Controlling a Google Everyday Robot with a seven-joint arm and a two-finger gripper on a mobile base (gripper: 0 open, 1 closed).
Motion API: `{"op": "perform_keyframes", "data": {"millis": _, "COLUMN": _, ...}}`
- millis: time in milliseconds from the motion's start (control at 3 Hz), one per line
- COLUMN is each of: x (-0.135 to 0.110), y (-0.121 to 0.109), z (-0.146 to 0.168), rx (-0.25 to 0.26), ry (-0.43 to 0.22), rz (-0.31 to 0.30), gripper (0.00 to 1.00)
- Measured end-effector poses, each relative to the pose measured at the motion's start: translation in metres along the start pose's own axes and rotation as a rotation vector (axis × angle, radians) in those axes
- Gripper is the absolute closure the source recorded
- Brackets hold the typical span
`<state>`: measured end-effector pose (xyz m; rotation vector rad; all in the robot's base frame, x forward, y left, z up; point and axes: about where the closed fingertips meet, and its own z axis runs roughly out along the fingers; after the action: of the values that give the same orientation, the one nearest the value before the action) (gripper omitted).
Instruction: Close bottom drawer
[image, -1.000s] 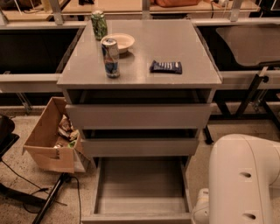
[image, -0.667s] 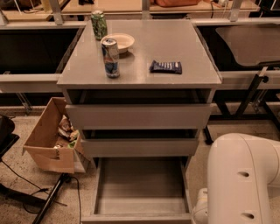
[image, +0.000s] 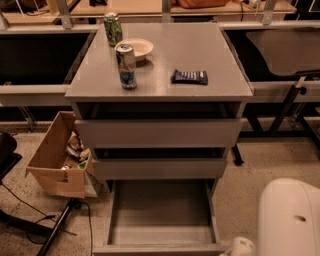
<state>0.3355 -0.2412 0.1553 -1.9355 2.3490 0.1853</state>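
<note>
The bottom drawer (image: 160, 212) of the grey cabinet (image: 165, 75) is pulled far out toward me, and its empty grey tray interior shows. Its front panel (image: 160, 248) sits at the lower edge of the view. The middle drawer front (image: 160, 169) and the top drawer front (image: 159, 132) above it each stand slightly out. My gripper is out of view. Only a white rounded arm shell (image: 290, 220) shows at the lower right, to the right of the open drawer, with a small white part (image: 241, 247) beside the drawer's front right corner.
On the cabinet top stand a green can (image: 113, 29), a blue-and-white can (image: 127, 66), a pale bowl (image: 136, 48) and a dark snack packet (image: 189, 76). An open cardboard box (image: 55, 160) sits on the floor at the left, with cables and a black stand leg (image: 57, 230) in front of it.
The white arm shell has shifted down and to the right in the view. The drawers and the things on the cabinet top have not moved.
</note>
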Motion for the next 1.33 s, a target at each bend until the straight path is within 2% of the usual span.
{"op": "perform_keyframes", "data": {"millis": 333, "x": -0.015, "y": -0.006, "z": 0.044, "rx": 0.086, "ry": -0.192, "rz": -0.018, "gripper": 1.00}}
{"op": "perform_keyframes", "data": {"millis": 667, "x": -0.033, "y": -0.025, "z": 0.064, "rx": 0.135, "ry": -0.263, "rz": -0.043, "gripper": 1.00}}
{"op": "perform_keyframes", "data": {"millis": 1000, "x": -0.051, "y": -0.056, "z": 0.067, "rx": 0.231, "ry": -0.320, "rz": -0.059, "gripper": 1.00}}
{"op": "perform_keyframes", "data": {"millis": 1333, "x": -0.054, "y": -0.059, "z": 0.066, "rx": 0.242, "ry": -0.327, "rz": -0.059, "gripper": 1.00}}
